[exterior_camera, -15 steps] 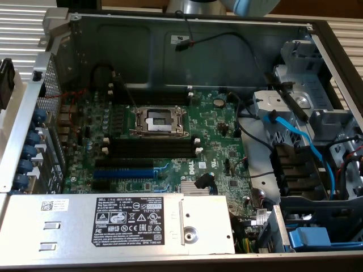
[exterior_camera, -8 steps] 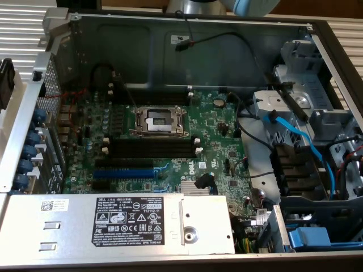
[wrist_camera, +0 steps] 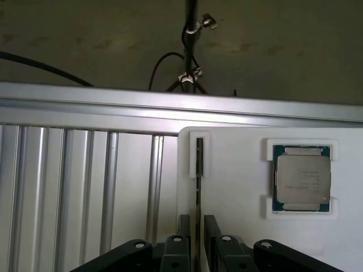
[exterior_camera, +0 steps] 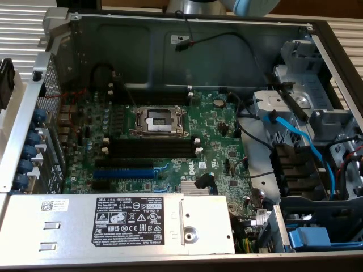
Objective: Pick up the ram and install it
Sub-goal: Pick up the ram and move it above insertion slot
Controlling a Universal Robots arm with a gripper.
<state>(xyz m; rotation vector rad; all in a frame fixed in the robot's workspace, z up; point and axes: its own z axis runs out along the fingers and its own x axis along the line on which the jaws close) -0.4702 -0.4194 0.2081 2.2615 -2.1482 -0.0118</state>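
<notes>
Black gripper [wrist_camera: 197, 226] astride the ram [wrist_camera: 198, 187]

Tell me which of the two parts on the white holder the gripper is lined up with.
The ram, standing on edge in its narrow slot: the gripper has a finger on either side of it. The square CPU lies flat in its own pocket, apart.

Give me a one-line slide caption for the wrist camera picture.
End effector straddling the edge-on ram standing in a white holder, beside a processor chip.
</notes>
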